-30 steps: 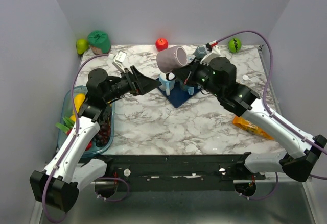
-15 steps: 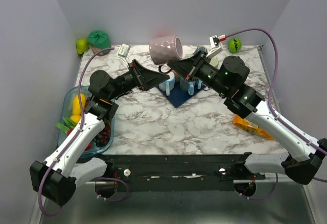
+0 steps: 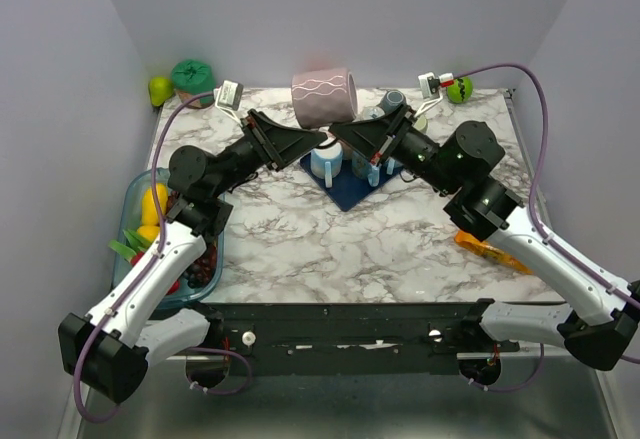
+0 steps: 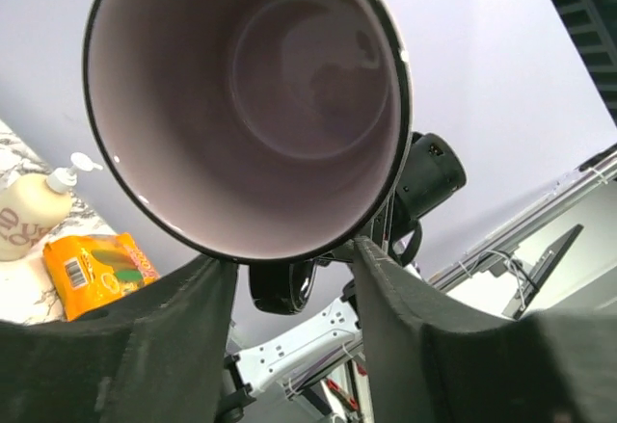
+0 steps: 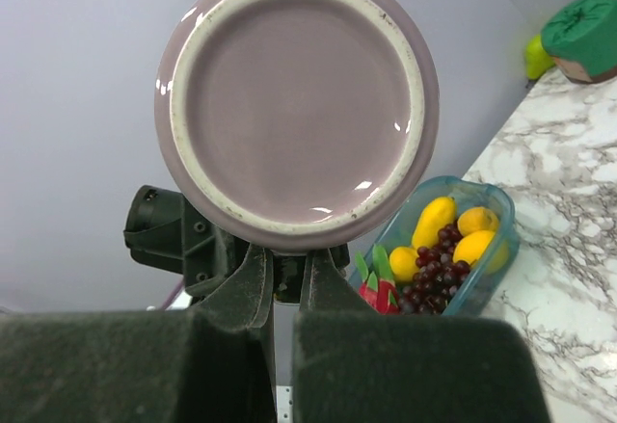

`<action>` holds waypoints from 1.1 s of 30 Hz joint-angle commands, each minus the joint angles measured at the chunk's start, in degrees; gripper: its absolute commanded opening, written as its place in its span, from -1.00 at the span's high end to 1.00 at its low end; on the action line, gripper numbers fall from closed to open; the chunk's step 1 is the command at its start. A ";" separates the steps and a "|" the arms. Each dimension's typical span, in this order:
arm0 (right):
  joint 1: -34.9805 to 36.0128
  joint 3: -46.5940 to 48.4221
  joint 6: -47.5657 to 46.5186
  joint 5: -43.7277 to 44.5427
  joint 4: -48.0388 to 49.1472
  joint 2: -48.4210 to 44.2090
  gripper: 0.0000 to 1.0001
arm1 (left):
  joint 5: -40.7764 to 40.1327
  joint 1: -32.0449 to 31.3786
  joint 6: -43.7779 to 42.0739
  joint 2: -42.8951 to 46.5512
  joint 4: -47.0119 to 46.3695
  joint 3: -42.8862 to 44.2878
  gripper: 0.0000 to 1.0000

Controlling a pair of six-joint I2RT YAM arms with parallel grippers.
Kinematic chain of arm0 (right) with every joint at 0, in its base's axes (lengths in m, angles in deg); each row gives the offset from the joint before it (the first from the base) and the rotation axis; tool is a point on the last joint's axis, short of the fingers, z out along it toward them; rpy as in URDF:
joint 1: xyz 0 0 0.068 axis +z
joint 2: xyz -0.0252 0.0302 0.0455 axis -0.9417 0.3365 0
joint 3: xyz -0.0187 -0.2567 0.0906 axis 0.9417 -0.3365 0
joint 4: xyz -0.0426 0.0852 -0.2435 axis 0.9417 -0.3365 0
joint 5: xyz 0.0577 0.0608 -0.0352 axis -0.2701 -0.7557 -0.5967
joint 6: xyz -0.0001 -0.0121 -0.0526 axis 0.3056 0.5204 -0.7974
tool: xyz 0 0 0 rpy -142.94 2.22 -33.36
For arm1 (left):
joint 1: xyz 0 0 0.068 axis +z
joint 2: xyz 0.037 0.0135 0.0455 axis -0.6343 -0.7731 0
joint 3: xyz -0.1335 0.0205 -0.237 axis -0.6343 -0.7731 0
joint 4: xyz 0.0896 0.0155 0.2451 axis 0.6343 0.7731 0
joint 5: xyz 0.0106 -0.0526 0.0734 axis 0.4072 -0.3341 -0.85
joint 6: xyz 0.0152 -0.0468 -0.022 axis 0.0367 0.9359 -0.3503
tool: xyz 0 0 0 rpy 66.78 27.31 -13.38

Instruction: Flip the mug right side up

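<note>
— Where to find the mug [image 3: 324,97]?

— Up in the air, well clear of the worktop [image 3: 300,229], over its far middle and near the blue mat [image 3: 345,196]. Lies on its side there, mouth toward the left arm, base toward the right.

— Held by which side?

— By the right pincer [image 3: 336,131]. Seen from the right wrist, fingers [image 5: 249,288] drawn in to a narrow slit and clamped at the lower edge of the mug [image 5: 297,105]. Cannot make out the exact part gripped. Faces the round, pale-ringed base head on.

— And the left pincer [image 3: 320,141]?

— Is about half open and grips nothing. Seen from the left wrist, sits just under the rim of the mug [image 4: 251,105], with one finger [image 4: 193,327] to each side of its lowest point. Touching or apart, cannot tell. Looks straight into the glossy pink inside.

— Anything else around?

— A fruit tub [image 3: 127,209] at the left edge of the worktop, under the left arm. An orange packet [image 3: 485,244] on the right side, just beside the right arm.
</note>
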 commanded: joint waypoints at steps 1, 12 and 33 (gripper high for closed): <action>-0.19 -0.64 1.04 -3.86 8.96 -1.97 0.99 | -2.09 -1.88 1.92 -0.92 -5.10 0.47 -0.10; -0.10 -4.50 0.69 -4.47 10.20 -2.67 0.99 | -5.08 -4.17 -0.36 -1.71 -2.65 1.97 0.48; -0.27 -4.94 -4.06 8.25 -4.30 -5.83 -0.50 | -15.88 -4.17 -19.95 2.07 26.13 8.11 1.00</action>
